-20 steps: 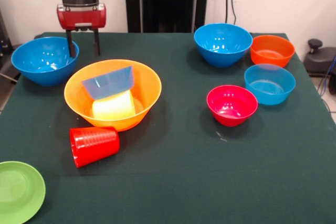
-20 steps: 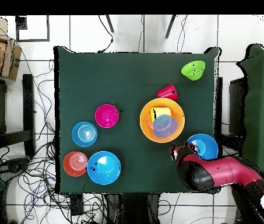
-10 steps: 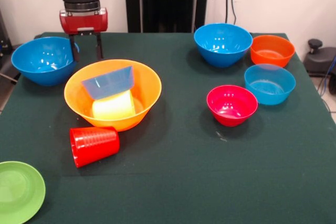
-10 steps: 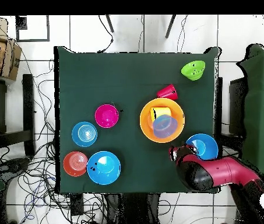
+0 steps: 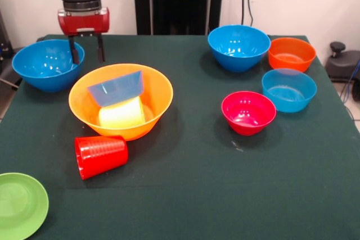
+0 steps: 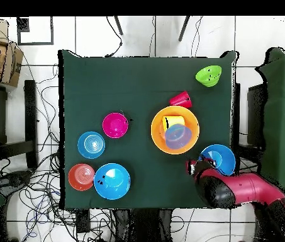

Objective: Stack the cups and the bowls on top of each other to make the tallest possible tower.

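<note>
The big yellow-orange bowl (image 5: 160, 96) stands left of centre. It holds a yellow cup (image 5: 121, 114) on its side and a pale blue bowl (image 5: 116, 88) tilted on the cup. The red ribbed cup (image 5: 101, 155) lies on its side in front of it. My gripper (image 5: 86, 55) is open and empty, hanging just behind the big bowl at the right rim of a deep blue bowl (image 5: 45, 66). In the overhead view the gripper (image 6: 193, 166) sits between the big bowl (image 6: 155, 129) and the deep blue bowl (image 6: 221, 157).
On the right stand a deep blue bowl (image 5: 239, 47), an orange bowl (image 5: 291, 53), a pale blue bowl (image 5: 288, 89) and a pink-red bowl (image 5: 248, 112). A light green bowl (image 5: 19, 203) sits at the front left corner.
My gripper has shifted slightly left in the front view, toward the deep blue bowl. The cups and bowls have not moved.
</note>
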Controlling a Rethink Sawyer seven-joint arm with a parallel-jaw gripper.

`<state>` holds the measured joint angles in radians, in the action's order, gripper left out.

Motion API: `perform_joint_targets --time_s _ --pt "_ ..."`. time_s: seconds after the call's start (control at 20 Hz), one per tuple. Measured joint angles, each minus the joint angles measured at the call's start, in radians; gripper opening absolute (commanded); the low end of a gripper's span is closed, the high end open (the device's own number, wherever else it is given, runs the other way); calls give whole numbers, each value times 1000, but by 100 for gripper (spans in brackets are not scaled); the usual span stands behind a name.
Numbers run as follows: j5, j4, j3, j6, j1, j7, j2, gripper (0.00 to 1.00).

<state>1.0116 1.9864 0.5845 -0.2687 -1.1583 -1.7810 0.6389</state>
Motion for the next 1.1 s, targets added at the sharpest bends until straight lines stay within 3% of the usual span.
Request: perform_joint_targets --time_s 0.15,0.35,0.5,0.8,1.1 --pt "-43 26 48 0 -88 0 35 100" --pt "-56 34 66 0 -153 0 67 100" --pt "-56 34 66 0 -168 0 82 100" --pt "-49 34 57 0 -140 0 87 100" --pt "-17 34 30 1 -54 0 87 100"
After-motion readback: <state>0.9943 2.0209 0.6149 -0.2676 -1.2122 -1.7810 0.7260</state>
